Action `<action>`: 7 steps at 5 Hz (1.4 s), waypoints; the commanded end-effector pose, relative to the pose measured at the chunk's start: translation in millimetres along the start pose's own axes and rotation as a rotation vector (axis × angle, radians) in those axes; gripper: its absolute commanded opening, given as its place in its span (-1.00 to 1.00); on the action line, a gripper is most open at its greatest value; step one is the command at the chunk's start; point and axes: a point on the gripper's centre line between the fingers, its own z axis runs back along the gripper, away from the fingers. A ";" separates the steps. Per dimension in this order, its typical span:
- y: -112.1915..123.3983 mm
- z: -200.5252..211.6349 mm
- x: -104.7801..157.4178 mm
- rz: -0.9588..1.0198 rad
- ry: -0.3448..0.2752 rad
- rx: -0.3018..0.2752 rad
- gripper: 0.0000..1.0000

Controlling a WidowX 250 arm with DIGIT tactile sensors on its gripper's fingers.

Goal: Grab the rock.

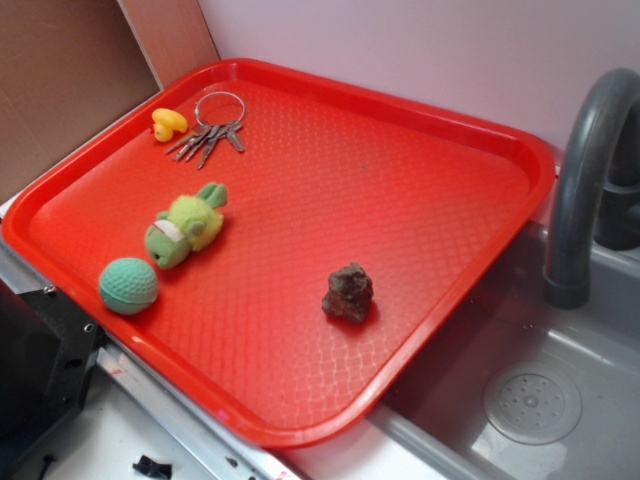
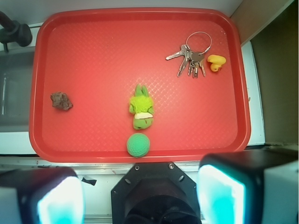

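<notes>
The small dark, jagged brown-black rock (image 1: 348, 293) (image 2: 61, 101) lies alone on the red plastic tray surface (image 1: 400, 180) (image 2: 103, 46), well apart from the teal-green ball (image 1: 128, 285) (image 2: 138, 144). The fingers (image 2: 60, 200) appear spread open, holding nothing.

tray (image 1: 420, 130): red, diamond-embossed
rock (image 1: 348, 293): dark brown, reddish tints
ball (image 1: 128, 285): teal-green, dimpled
plush toy (image 1: 185, 225): lime green
duck (image 1: 168, 123): yellow
keys (image 1: 208, 140): silver

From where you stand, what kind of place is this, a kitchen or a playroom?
Probably a mock kitchen counter set up for testing. A grey sink with a curved faucet sits beside a red tray holding odd items: a rock, keys and a green ball.
</notes>
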 end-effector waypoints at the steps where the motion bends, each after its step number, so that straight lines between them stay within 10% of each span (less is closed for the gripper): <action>1: 0.0 0.0 0.0 0.000 0.000 0.000 1.00; 5: -72.2 -65.5 63.7 -0.924 -0.088 -0.095 1.00; 7: -113.6 -119.1 61.9 -1.351 -0.005 -0.162 1.00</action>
